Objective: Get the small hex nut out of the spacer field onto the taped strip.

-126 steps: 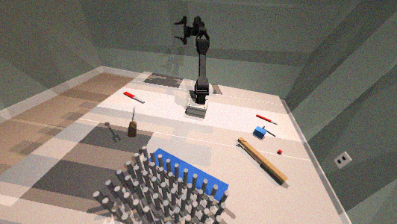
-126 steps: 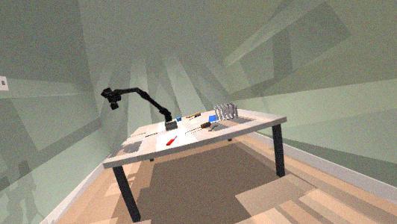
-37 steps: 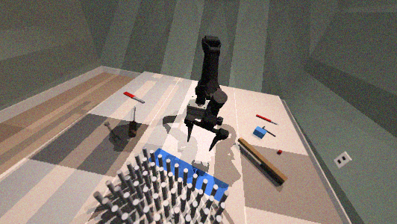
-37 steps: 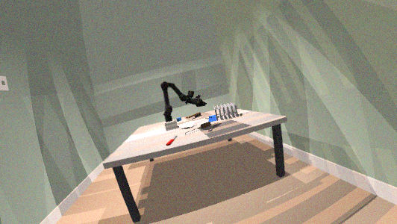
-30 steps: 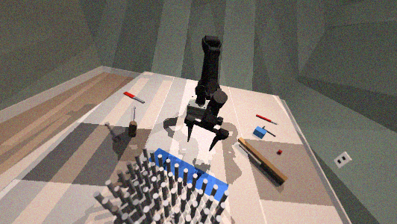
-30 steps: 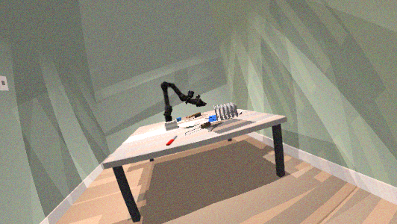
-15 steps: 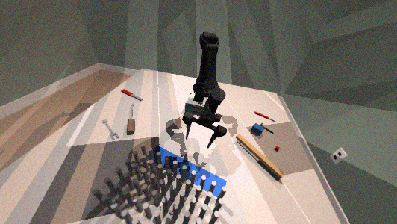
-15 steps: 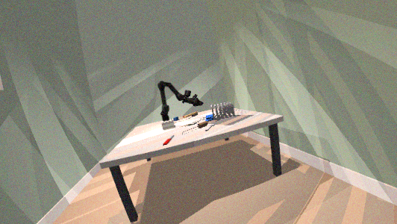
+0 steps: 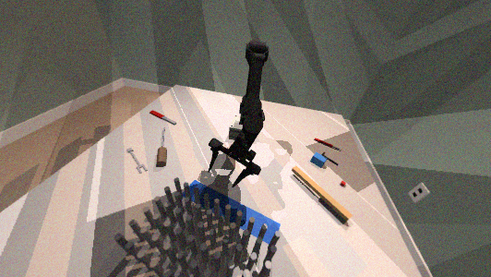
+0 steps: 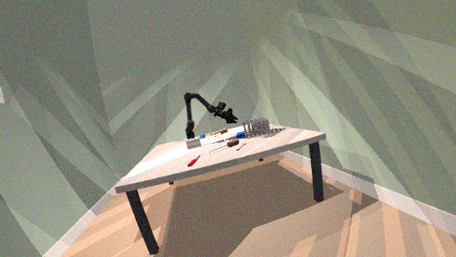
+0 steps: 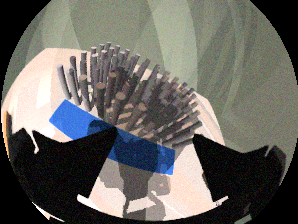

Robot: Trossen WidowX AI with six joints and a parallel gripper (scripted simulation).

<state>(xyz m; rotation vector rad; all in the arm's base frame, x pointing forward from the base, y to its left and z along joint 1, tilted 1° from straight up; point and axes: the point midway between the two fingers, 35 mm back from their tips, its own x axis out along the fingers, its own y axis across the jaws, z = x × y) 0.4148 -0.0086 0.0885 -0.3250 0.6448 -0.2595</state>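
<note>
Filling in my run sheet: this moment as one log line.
gripper: open, holding nothing | blue taped strip: no nut visible on it | metal spacers: standing
</note>
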